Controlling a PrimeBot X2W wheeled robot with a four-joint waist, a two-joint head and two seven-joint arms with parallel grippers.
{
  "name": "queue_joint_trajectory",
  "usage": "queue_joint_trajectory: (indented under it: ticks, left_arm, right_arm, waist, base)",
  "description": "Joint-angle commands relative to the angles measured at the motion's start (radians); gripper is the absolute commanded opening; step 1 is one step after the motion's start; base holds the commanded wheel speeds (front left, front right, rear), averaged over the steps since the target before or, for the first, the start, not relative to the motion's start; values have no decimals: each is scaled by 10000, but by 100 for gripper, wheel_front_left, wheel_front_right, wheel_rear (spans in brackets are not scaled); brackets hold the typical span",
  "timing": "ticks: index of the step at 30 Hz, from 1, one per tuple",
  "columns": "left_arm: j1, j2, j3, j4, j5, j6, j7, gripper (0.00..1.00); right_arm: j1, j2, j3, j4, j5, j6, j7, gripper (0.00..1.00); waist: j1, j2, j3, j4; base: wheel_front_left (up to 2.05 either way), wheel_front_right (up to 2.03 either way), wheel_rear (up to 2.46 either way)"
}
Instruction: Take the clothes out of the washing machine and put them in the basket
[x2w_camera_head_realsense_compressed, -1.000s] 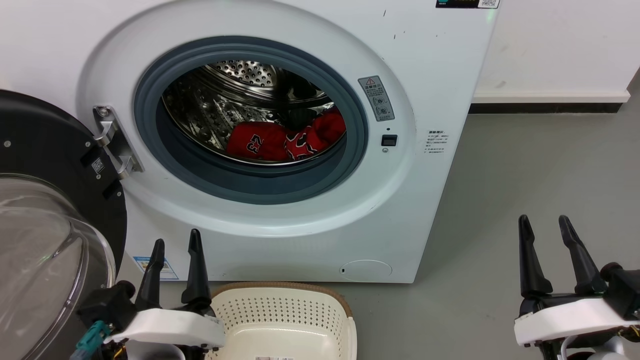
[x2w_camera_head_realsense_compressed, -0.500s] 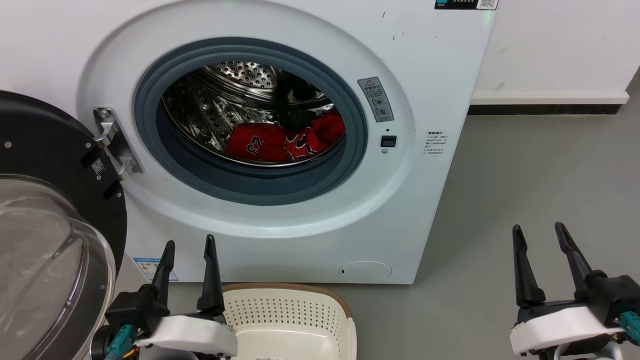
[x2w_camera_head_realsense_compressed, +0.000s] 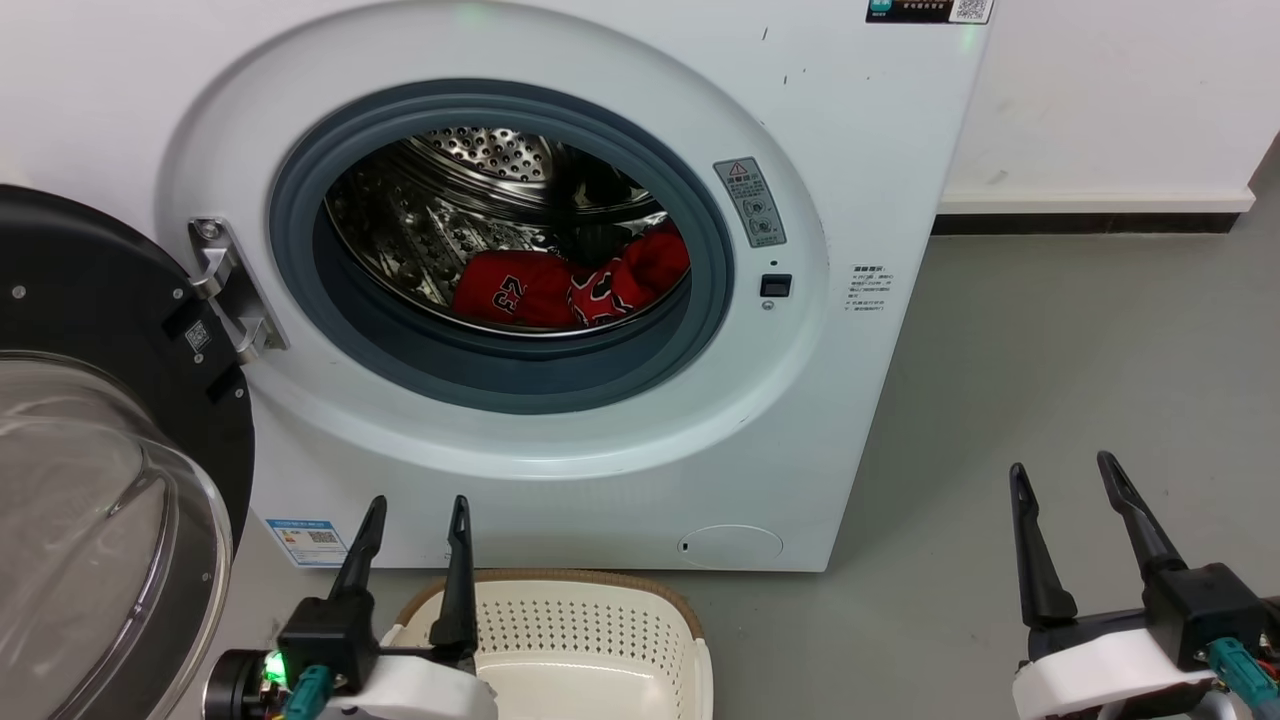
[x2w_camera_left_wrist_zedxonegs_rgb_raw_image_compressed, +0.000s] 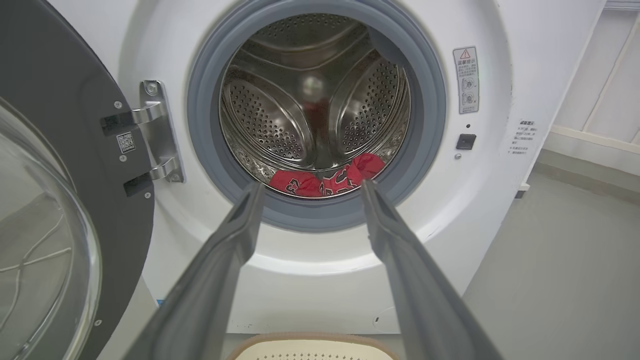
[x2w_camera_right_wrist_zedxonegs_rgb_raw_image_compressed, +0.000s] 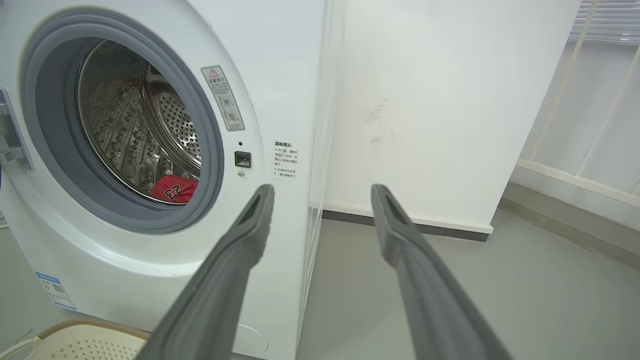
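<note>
The white washing machine stands with its round porthole open. Red clothes, one marked "23", lie at the bottom of the steel drum; the clothes also peek over the gasket in the left wrist view, and the clothes show in the right wrist view. The cream basket sits on the floor in front of the machine. My left gripper is open above the basket's left rim, fingers pointing at the porthole. Over bare floor to the right of the machine, my right gripper is open and holds nothing.
The black-rimmed glass door is swung open at the left, close beside my left arm. Grey floor stretches to the right of the machine, up to a white wall with a dark skirting.
My left gripper has moved right and lower in the head view, to stand over the basket's left rim. My right gripper has sunk lower and shifted slightly left.
</note>
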Motion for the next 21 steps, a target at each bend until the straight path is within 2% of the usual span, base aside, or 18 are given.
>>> queue_joint_trajectory:
  ticks: [1, 5, 10, 21]
  left_arm:
    - [-3, 101, -160, -87, 380, -2, -93, 100]
    - [73, 142, -281, -29, 599, 102, -172, 100]
    - [157, 76, -202, 97, 726, 18, -268, 100]
    - [241, 3, -148, 513, 1508, -123, -454, 100]
  right_arm:
    - [5, -54, 25, -127, -212, -3, -99, 100]
    - [66, -55, 59, -102, -261, -3, -178, 100]
    - [136, -55, 48, 166, 128, -3, -267, 100]
    - [219, -58, 21, 986, -3, -3, -458, 100]
  waist:
    - [0, -1, 4, -6]
    - [0, -1, -7, -19]
    - [0, -1, -45, -32]
    - [0, -1, -145, -47]
  base:
    - [0, 0, 0]
    - [0, 0, 0]
    - [0, 0, 0]
    - [0, 0, 0]
